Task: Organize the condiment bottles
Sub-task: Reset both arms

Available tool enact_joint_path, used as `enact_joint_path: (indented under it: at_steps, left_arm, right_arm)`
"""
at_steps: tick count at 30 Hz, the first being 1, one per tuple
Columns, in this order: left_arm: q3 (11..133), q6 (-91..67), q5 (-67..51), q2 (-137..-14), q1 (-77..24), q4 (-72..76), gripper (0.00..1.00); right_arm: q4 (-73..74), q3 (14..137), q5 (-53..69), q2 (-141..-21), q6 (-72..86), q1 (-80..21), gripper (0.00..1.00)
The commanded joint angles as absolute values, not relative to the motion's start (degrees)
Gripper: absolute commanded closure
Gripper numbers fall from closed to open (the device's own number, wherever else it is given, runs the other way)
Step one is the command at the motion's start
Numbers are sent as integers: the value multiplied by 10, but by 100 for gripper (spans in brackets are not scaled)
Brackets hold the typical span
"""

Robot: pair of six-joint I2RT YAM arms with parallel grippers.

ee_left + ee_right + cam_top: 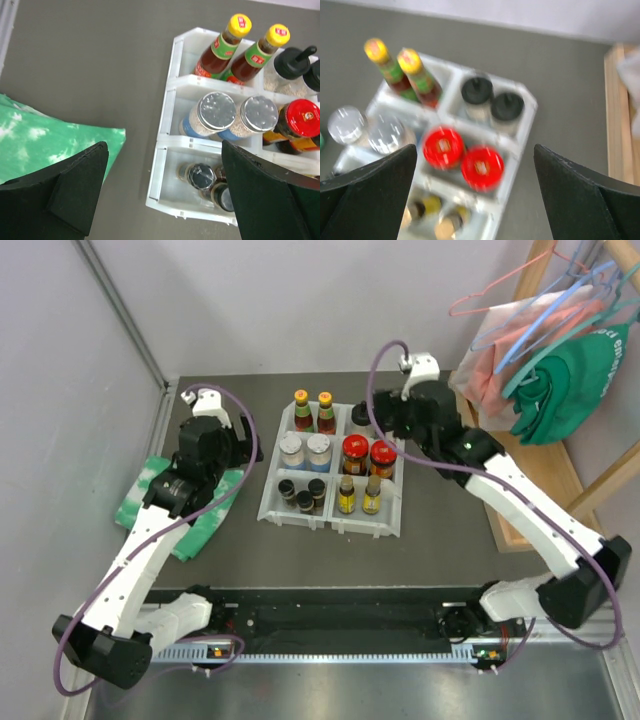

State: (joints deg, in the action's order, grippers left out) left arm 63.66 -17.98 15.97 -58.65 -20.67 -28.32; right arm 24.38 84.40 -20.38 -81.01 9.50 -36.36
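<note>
Condiment bottles (353,450) sit paired in tray (268,508), so L claw (162,150) & R claw (475,147), both wide open, empty, should stay about put & draw back, respectively, w/o clipping caps.

top: high overhead, looking down | wrists: near, facing down — all three share white tray (162,195)

Condiment bottles (355,454) paired in white tray (300,521) compartments.
</note>
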Motion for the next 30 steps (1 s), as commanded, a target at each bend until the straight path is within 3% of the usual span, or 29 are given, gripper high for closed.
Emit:
enact_joint_path:
  at_steps: [1,5,12,30]
  left_arm:
    - [623,-200,137,-575,-206,-310,1]
    - [601,-206,138,-568,-205,-318,1]
    - [563,-216,132,-555,-205,-314,1]
    - [533,-195,112,-526,-205,-284,1]
  right_arm:
    - [300,718,-236,-710,161,-368,1]
    - [330,598,-253,-588,192,-367,1]
    - [377,497,-274,-441,221,-367,1]
    - [399,488,-307,-404,264,-368,1]
